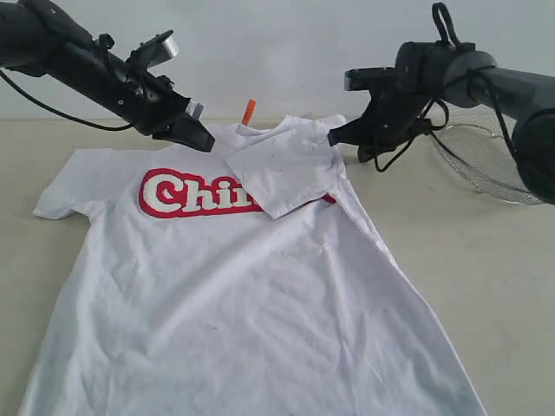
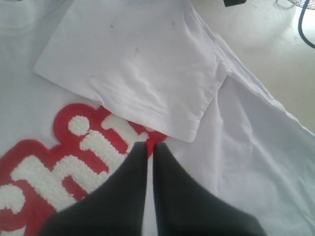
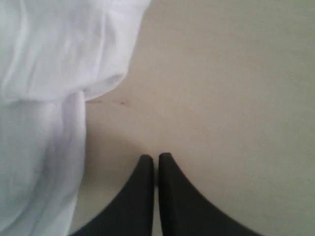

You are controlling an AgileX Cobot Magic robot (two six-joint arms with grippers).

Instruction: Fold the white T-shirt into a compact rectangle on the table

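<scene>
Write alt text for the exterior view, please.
A white T-shirt lies flat on a beige table, one sleeve folded inward over its red-outlined lettering. The left gripper and right gripper, both shut, hover near its shoulders; a wire-mesh basket sits at the right.

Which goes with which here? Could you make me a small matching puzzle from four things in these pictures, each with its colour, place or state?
Things:
1 neck tag
2 basket
3 folded sleeve
4 left gripper

Descriptions:
a covers part of the lettering
b shut, over the shirt
c orange
d wire mesh, off the shirt

Pairs: 1-c, 2-d, 3-a, 4-b
</scene>
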